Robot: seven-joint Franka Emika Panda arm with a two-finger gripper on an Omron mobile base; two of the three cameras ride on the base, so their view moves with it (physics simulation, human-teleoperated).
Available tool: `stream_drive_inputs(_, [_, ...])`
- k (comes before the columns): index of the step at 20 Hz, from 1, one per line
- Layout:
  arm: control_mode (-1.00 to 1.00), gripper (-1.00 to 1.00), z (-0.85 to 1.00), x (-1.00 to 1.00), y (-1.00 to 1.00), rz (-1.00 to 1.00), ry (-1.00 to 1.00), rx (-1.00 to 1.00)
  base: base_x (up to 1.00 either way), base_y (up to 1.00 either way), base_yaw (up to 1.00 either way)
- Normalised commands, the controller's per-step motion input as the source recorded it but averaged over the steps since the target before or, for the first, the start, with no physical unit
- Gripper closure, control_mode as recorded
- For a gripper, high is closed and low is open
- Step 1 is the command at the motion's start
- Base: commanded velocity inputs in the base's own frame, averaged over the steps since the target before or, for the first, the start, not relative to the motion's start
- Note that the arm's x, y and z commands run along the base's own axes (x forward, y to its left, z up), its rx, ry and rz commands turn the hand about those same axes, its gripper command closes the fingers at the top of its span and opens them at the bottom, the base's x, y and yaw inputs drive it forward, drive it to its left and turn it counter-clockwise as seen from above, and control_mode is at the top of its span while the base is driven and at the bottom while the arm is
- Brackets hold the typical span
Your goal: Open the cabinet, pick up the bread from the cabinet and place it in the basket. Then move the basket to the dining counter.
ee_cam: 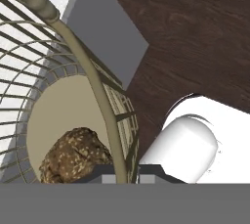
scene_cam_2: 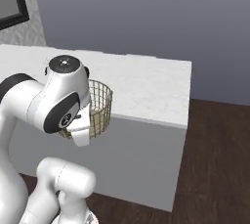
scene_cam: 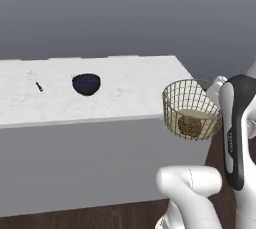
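Note:
The basket [scene_cam: 190,107] of brass-gold wire hangs in the air just off the near right corner of the dining counter [scene_cam: 125,90], its base higher than the marble top. The brown lumpy bread [scene_cam: 189,126] lies on its pale disc base. In the hand view my gripper [ee_cam: 119,175] is shut on the rim wire of the basket [ee_cam: 93,78], with the bread [ee_cam: 73,154] just left of the fingertips. From the right base view my arm covers most of the basket [scene_cam_2: 101,101], which sits in front of the counter [scene_cam_2: 146,83] edge.
A dark blue bowl [scene_cam: 86,83] and a small whisk [scene_cam: 35,81] sit on the counter's left part. Dark wood floor [scene_cam_2: 215,159] lies to the right of the counter end. A dark frame [scene_cam_2: 10,0] hangs on the far left wall.

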Motion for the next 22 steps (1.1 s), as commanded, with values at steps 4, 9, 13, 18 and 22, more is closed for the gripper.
stream_drive_inputs(4, [1.0,1.0,0.0,0.0,0.0,0.0,0.0,0.0,0.8,0.55,-0.04])
stream_drive_inputs(9, [1.0,1.0,0.0,0.0,0.0,0.0,0.0,0.0,0.84,0.18,0.0])
stream_drive_inputs(13, [1.0,1.0,0.0,0.0,0.0,0.0,0.0,0.0,0.81,0.0,0.0])
stream_drive_inputs(18, [1.0,1.0,0.0,0.0,0.0,0.0,0.0,0.0,0.27,0.0,0.0])
stream_drive_inputs(22, [-1.0,1.0,0.0,0.32,-0.02,0.01,0.0,0.0,0.0,0.0,0.0])
